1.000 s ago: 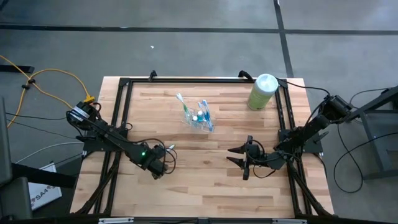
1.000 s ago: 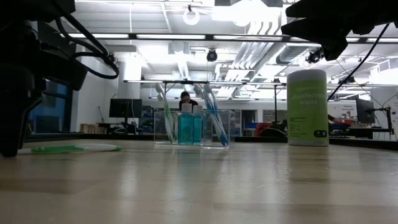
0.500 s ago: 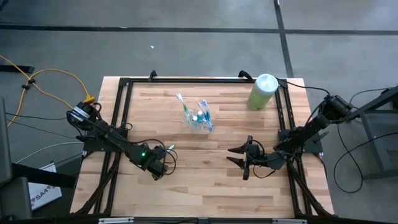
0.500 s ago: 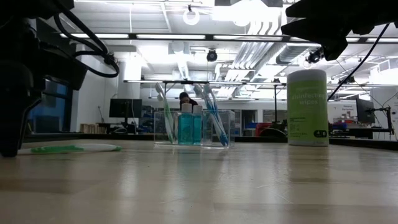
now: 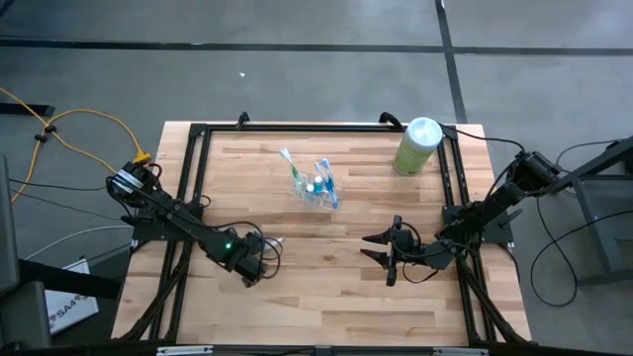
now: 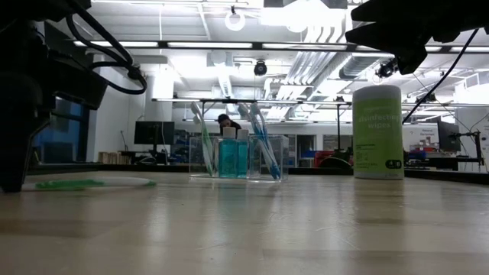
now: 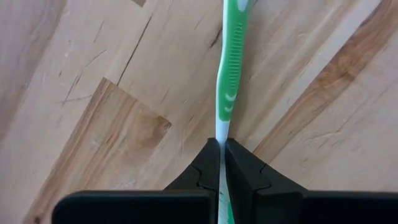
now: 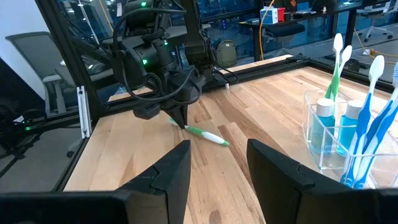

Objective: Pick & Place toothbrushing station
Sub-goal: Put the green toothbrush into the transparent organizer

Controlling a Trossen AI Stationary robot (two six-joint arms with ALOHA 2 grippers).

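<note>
Left tool [image 7: 221,155] pinches a green-white toothbrush [image 7: 229,74] lying flat on the surface [image 5: 326,297] at near left, right tool [image 5: 379,251] hovers spread at near right, and the clear cup [image 5: 316,186] stands at far centre.

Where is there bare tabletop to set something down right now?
Bare wood spans the near strip of the table, between the left gripper and right gripper, and the far-left corner. It is crowded at the clear cup mid-table, the green canister far right, and where the left gripper pinches the loose green toothbrush.
</note>
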